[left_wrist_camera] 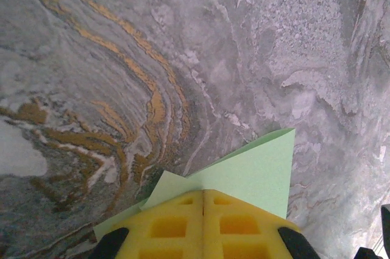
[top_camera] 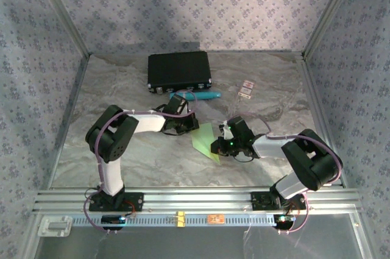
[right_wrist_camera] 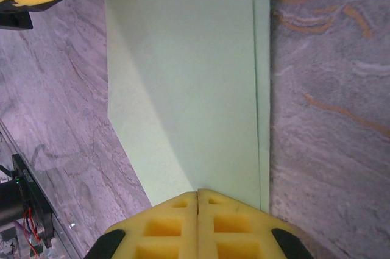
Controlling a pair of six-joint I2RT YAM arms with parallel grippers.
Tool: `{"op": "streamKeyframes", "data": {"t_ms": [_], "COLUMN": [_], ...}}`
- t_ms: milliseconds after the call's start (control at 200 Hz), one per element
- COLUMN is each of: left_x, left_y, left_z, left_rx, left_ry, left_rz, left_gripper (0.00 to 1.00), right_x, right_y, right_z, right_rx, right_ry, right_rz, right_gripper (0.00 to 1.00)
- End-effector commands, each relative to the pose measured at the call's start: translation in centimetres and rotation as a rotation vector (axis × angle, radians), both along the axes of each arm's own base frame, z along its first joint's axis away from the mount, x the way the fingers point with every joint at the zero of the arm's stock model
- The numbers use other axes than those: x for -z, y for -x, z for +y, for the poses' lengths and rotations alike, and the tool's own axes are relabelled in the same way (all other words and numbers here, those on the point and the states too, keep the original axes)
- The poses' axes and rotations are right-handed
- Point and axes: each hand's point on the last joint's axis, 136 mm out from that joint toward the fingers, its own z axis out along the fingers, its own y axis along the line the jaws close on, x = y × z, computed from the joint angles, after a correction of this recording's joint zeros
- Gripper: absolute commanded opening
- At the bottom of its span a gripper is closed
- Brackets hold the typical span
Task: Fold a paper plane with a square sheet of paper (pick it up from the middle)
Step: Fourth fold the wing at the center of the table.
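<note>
The folded square sheet of paper (top_camera: 205,140) stretches lengthwise between the arms mid-table, left gripper (left_wrist_camera: 203,203) clamping its far end, right gripper (right_wrist_camera: 198,201) clamping its near end.

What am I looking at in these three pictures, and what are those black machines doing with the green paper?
Two robot arms are bolted to a marble-patterned table. One picture looks down from above; the other two come from cameras on each wrist, where the yellow fingers show. The left hand and the right hand are both shut on a partly folded pale green sheet of paper, pinching opposite ends. Behind lie a black case, a teal tube and small packets.
</note>
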Motion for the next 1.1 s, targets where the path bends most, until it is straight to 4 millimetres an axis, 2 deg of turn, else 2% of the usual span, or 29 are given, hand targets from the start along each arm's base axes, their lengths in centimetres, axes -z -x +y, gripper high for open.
{"op": "streamKeyframes", "data": {"t_ms": [0, 340, 505, 660, 755, 845, 929, 1094], "left_x": [1.7, -0.7, -3.1, -5.2, -6.1, -6.1, -5.2, -1.5], "left_y": [-2.0, -3.3, -3.6, -2.9, -1.5, 0.0, 1.6, 3.5], "left_z": [3.2, 2.9, 2.8, 2.6, 1.5, -0.2, -2.0, -3.4], "left_rx": [-0.058, -0.053, -0.061, -0.076, -0.047, 0.007, 0.06, 0.087], "left_ry": [-0.135, -0.113, -0.082, -0.029, -0.003, 0.018, 0.045, 0.055], "left_rz": [-0.031, -0.088, -0.141, -0.176, -0.196, -0.201, -0.172, -0.092], "left_gripper": [0.04, 0.05, 0.07, 0.08, 0.09, 0.09, 0.08, 0.07], "right_x": [3.6, 3.5, 3.3, 3.1, 3.1, 3.1, 3.0, 2.5], "right_y": [3.4, 3.2, 2.9, 2.6, 2.5, 2.5, 2.4, 2.2], "right_z": [-2.8, -2.5, -2.3, -2.0, -2.0, -2.0, -2.0, -1.8], "right_rx": [-0.005, -0.023, -0.021, -0.02, -0.019, -0.018, -0.013, -0.025], "right_ry": [0.138, 0.127, 0.124, 0.117, 0.12, 0.12, 0.12, 0.114], "right_rz": [0.159, 0.164, 0.157, 0.156, 0.155, 0.155, 0.154, 0.148], "right_gripper": [0.01, 0.01, 0.01, 0.01, 0.01, 0.01, 0.01, 0.01]}}
